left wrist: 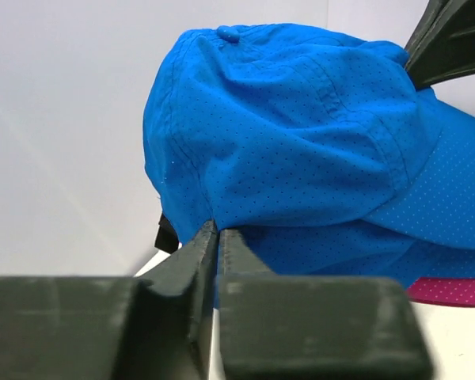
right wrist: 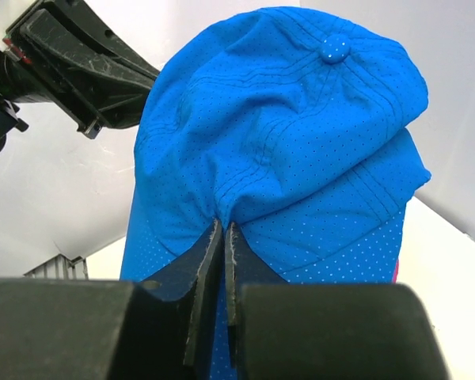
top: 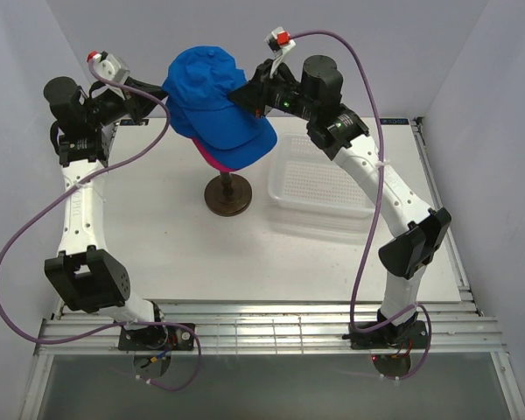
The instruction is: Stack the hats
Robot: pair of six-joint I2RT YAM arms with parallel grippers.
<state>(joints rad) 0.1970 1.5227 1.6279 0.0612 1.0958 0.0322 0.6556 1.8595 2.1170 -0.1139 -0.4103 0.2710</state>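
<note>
A stack of hats sits on the mannequin stand (top: 228, 197). The top blue hat (top: 203, 77) lies over a second blue hat (top: 243, 137), with a pink hat (top: 217, 161) showing beneath; the head itself is hidden. My left gripper (top: 164, 94) is shut, pinching the top blue hat's rear edge (left wrist: 214, 218). My right gripper (top: 245, 94) is shut, pinching a fold of the top blue hat's crown (right wrist: 224, 220) from the other side. A pink brim (left wrist: 451, 291) shows at the bottom of the left wrist view.
A white perforated basket (top: 319, 179) stands on the table just right of the stand. White walls close in at the back and both sides. The left arm's fingers (right wrist: 79, 63) show in the right wrist view.
</note>
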